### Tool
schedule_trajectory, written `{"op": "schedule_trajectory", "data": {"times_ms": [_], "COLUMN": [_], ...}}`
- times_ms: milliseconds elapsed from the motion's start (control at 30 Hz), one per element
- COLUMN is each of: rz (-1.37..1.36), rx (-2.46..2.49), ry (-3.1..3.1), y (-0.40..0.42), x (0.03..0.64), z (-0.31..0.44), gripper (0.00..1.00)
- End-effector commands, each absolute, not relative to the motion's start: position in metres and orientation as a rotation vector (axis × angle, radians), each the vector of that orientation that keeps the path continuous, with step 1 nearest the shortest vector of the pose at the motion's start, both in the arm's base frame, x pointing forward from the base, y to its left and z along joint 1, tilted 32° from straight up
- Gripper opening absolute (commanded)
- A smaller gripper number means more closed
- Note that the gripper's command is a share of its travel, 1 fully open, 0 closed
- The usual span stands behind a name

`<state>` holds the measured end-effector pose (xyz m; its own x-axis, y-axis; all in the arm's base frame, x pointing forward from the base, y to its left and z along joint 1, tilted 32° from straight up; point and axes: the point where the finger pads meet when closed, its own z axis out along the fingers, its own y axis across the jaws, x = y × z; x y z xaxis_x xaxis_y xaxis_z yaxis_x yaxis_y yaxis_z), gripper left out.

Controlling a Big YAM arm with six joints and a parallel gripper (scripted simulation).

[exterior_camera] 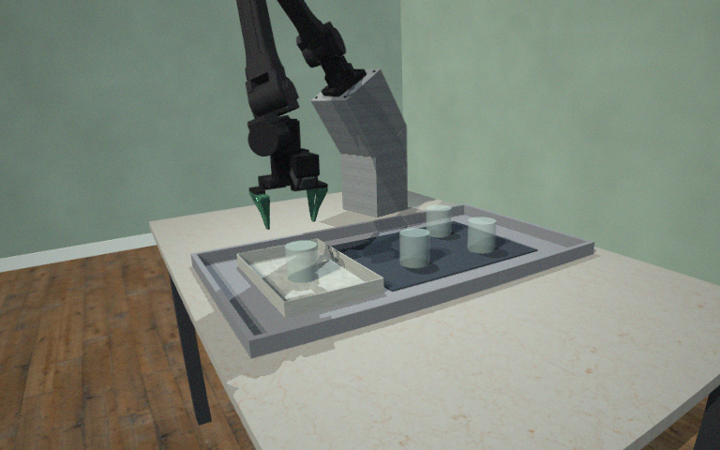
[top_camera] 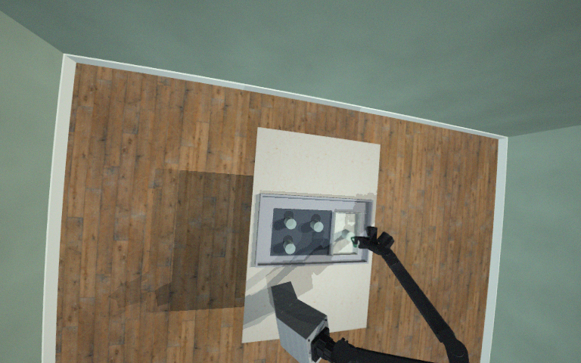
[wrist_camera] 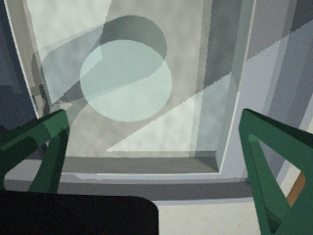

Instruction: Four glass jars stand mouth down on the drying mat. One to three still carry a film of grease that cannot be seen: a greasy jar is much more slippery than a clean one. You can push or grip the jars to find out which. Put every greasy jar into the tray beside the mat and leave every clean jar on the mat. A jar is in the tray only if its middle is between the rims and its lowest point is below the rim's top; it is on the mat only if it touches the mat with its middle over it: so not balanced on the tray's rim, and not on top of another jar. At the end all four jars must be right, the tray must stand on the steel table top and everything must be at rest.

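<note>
One pale glass jar (top_camera: 349, 236) (exterior_camera: 301, 262) (wrist_camera: 126, 80) stands upright inside the light tray (exterior_camera: 334, 304) (top_camera: 344, 253). Three more jars stand apart on the dark drying mat (top_camera: 302, 250) (exterior_camera: 393, 279): one jar (top_camera: 317, 225) (exterior_camera: 414, 247) nearest the tray, one jar (top_camera: 290, 222) (exterior_camera: 482, 234) and one jar (top_camera: 290, 246) (exterior_camera: 439, 221) at the mat's far side from the tray. My gripper (exterior_camera: 291, 225) (wrist_camera: 154, 118) is open and empty, above the tray and clear of the jar in it. In the top view the fingers are small and partly hidden by the gripper's body.
A grey raised rim (top_camera: 315, 264) (exterior_camera: 425, 294) surrounds mat and tray. The tray's side lies close along the mat's edge. The arm's grey pedestal (top_camera: 299, 316) (exterior_camera: 371, 158) stands on the pale table top (top_camera: 317, 166) (exterior_camera: 504, 339) beyond the rim.
</note>
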<state>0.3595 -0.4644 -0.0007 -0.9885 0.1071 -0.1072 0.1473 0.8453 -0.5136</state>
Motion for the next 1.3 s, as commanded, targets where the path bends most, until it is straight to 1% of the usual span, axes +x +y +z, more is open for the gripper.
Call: {"op": "schedule_trajectory", "data": {"times_ms": [0,1267], "rz": [-0.831,-0.831], "rx": [0.190,0.190], "ry": [2.934,2.933], "y": [-0.454,-0.439], "x": [0.368,0.368], "z": [0.010,0.008], "gripper": [1.00,1.00]}}
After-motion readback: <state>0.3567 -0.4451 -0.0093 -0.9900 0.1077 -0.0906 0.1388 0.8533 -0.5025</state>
